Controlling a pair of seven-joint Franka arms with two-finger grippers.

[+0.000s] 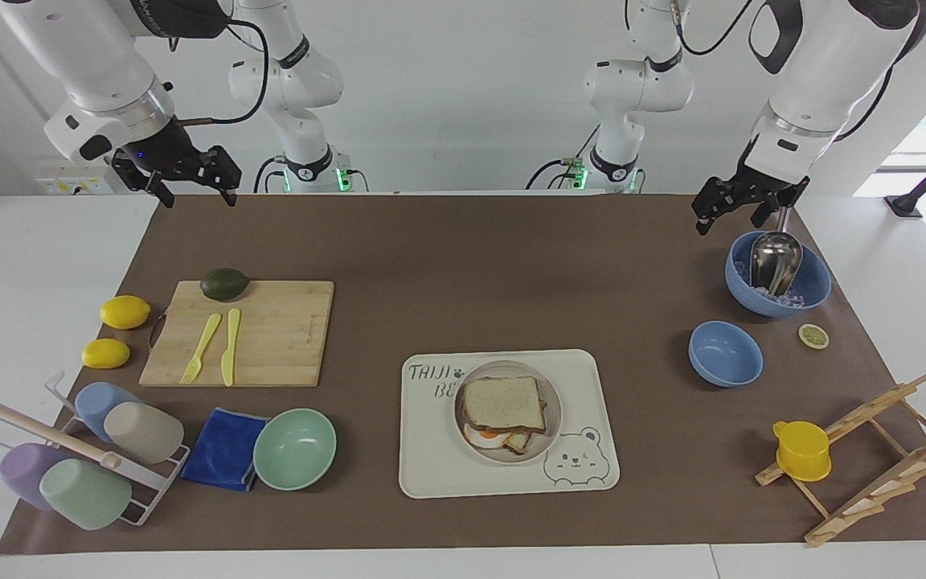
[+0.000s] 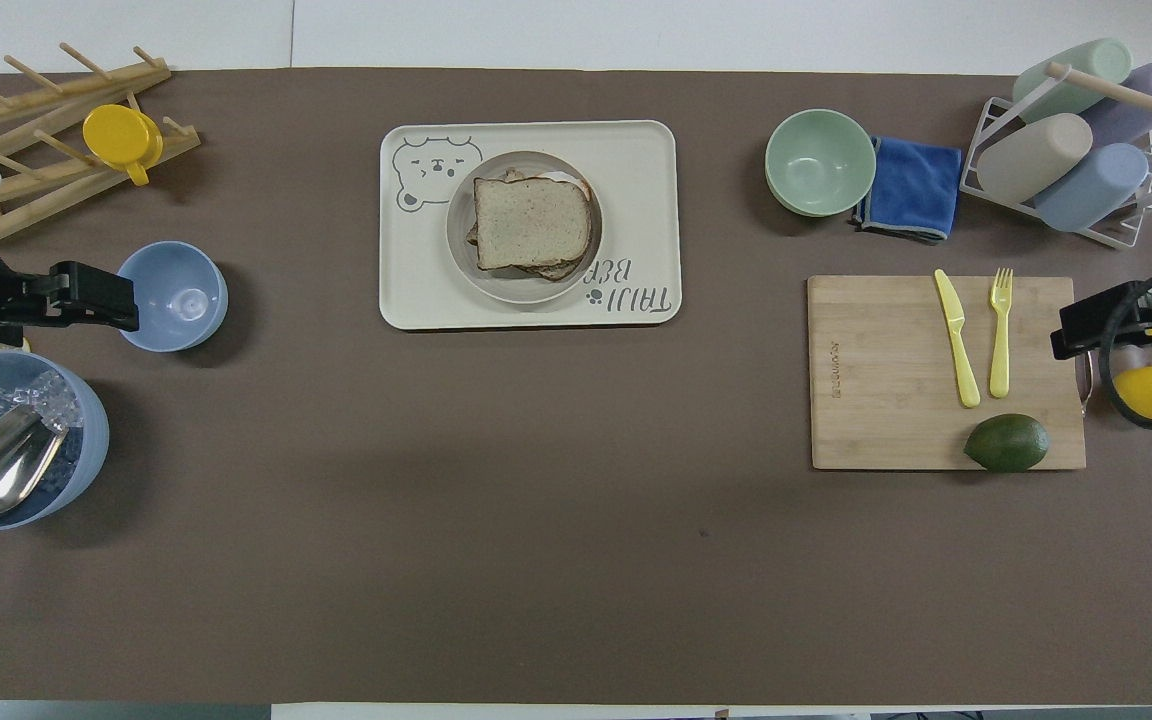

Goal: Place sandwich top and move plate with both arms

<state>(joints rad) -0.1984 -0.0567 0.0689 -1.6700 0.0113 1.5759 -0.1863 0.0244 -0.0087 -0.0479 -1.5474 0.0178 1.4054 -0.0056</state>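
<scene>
The sandwich top point(image 1: 503, 402), a speckled bread slice, lies on the egg sandwich on the round beige plate point(image 1: 553, 414). The plate stands on the cream bear-printed tray point(image 1: 431, 458). In the overhead view the slice point(image 2: 531, 222) covers most of the plate point(image 2: 591, 250) on the tray point(image 2: 636, 170). My left gripper point(image 1: 727, 219) is open and empty, raised over the mat by the ice bowl; it also shows in the overhead view point(image 2: 126, 305). My right gripper point(image 1: 198, 195) is open and empty, waiting raised over the mat's corner at the right arm's end point(image 2: 1061, 340).
A small blue bowl point(image 1: 724, 354) and a blue bowl of ice with a metal scoop point(image 1: 776, 277) stand toward the left arm's end, with a wooden rack holding a yellow cup point(image 1: 801, 450). A mint bowl point(image 1: 294, 449), cutting board point(image 1: 270, 334) and cup rack point(image 1: 77, 458) stand toward the right arm's end.
</scene>
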